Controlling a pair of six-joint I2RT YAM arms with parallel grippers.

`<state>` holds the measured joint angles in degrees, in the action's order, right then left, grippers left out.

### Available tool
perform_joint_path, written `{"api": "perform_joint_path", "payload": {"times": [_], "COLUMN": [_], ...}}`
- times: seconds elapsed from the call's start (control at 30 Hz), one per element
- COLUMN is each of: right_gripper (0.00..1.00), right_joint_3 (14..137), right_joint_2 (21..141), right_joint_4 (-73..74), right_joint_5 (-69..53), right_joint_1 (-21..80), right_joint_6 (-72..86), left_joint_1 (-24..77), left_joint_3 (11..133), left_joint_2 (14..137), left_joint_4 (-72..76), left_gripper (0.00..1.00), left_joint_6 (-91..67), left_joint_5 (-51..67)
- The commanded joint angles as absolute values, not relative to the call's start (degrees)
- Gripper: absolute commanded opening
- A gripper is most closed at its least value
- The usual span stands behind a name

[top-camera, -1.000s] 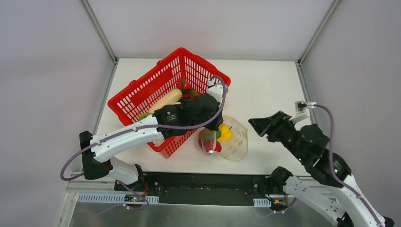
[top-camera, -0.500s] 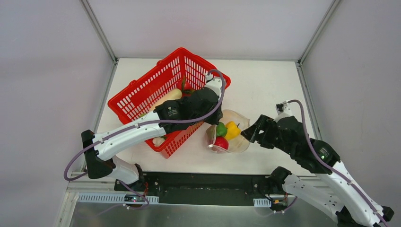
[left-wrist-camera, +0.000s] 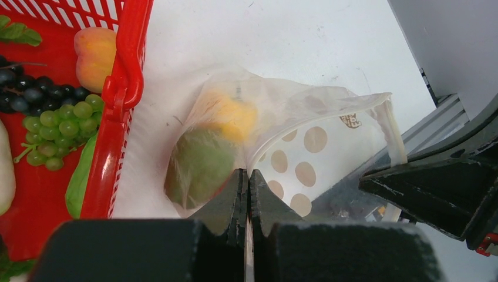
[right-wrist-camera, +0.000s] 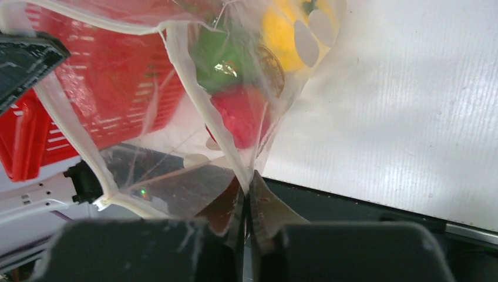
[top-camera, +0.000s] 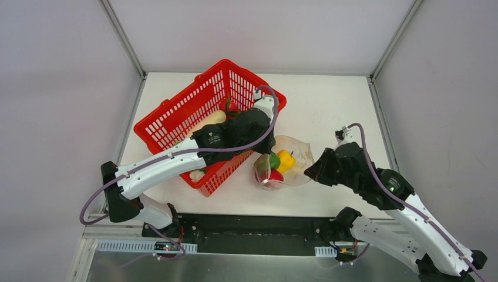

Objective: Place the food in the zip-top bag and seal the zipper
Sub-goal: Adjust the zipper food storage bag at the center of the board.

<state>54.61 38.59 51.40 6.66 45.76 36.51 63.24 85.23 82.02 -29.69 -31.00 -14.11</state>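
Note:
The zip-top bag (top-camera: 290, 167) hangs between my two grippers beside the basket, its mouth spread open. Inside it lie food pieces: a green one (top-camera: 273, 160), a yellow one (top-camera: 286, 160) and a red one (top-camera: 274, 176). My left gripper (left-wrist-camera: 247, 174) is shut on the bag's left rim, with the yellow food (left-wrist-camera: 232, 114) and the green food (left-wrist-camera: 199, 167) just beyond it. My right gripper (right-wrist-camera: 246, 179) is shut on the whitish zipper (right-wrist-camera: 199, 100) at the bag's right end, below the red food (right-wrist-camera: 238, 114). In the top view its fingertips (top-camera: 309, 171) touch the bag's right edge.
A red slotted basket (top-camera: 176, 117) stands left of the bag under my left arm, holding a white radish (top-camera: 207, 122), green grapes (left-wrist-camera: 59, 126), dark grapes (left-wrist-camera: 23, 97) and a peach (left-wrist-camera: 94, 53). The table's near edge (top-camera: 246, 210) runs just below the bag.
My right gripper has swung left to the bag and shut on its right edge. The left gripper, still shut, has shifted the bag slightly; the food has settled inside.

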Motion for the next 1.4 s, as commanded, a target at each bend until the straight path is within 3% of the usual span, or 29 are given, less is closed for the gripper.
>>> {"api": "perform_joint_path", "payload": {"times": [0.0, 0.2, 0.57, 0.67, 0.8, 1.0, 1.2, 1.37], "right_gripper": [0.00, 0.00, 0.00, 0.00, 0.00, 0.00, 0.00, 0.00], "right_joint_3": [55.2, 60.4, 67.8, 67.5, 66.6, 64.8, 63.2, 61.9], "right_joint_2": [37.9, 36.8, 47.3, 49.3, 49.6, 49.9, 49.9, 49.6], "right_joint_4": [48.6, 43.4, 46.5, 46.6, 44.3, 41.3, 40.2, 38.6], "right_joint_5": [8.1, 13.4, 15.7, 16.8, 15.3, 13.3, 12.6, 10.4], "right_joint_1": [45.9, 45.9, 45.9, 45.9, 45.9, 45.9, 45.9, 45.9], "right_joint_6": [35.8, 33.4, 21.9, 21.4, 21.2, 21.6, 22.0, 22.9], "left_joint_1": [62.4, 62.1, 61.9, 61.9, 61.9, 61.9, 61.9, 61.4], "left_joint_3": [84.1, 81.9, 73.6, 74.5, 76.9, 78.9, 77.3, 75.0], "left_joint_2": [79.3, 76.0, 75.8, 77.9, 78.0, 73.9, 66.6, 60.2], "left_joint_4": [-27.4, -25.8, -25.8, -26.4, -28.0, -29.4, -30.1, -31.9], "left_gripper": [0.00, 0.00, 0.00, 0.15, 0.46, 0.80, 0.98, 0.99], "left_joint_6": [-32.3, -33.7, -38.2, -38.0, -35.4, -30.0, -25.1, -20.4], "left_joint_5": [-14.4, -10.8, -8.8, -8.5, -9.4, -11.0, -13.4, -19.1]}}
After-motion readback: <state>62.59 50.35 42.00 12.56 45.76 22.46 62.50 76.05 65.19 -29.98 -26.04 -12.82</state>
